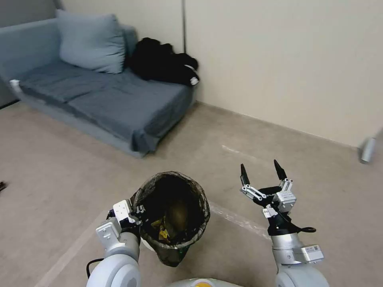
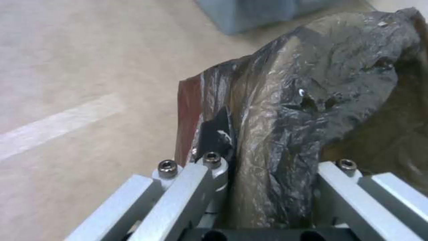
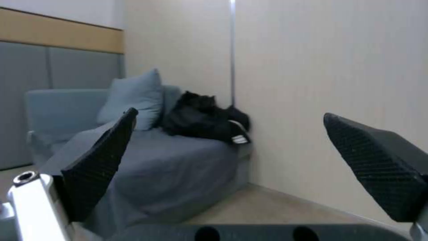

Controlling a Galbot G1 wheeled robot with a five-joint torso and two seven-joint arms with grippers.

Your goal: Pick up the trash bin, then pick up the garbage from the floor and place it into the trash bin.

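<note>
Trash bin (image 1: pixel 174 215), litter inside, rim clamped by left pincer (image 1: pixel 137 213), bag-pinch plain in wrist view; right pincer (image 1: pixel 262 172) beside bin, spread, empty; beige floor (image 1: pixel 60 167), sofa (image 1: pixel 107 95) beyond.

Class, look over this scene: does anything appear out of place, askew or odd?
Two things. The trash bin hangs tilted off the floor, the left gripper clamped on its bag-lined rim. Black clothes lie heaped on the sofa.
</note>
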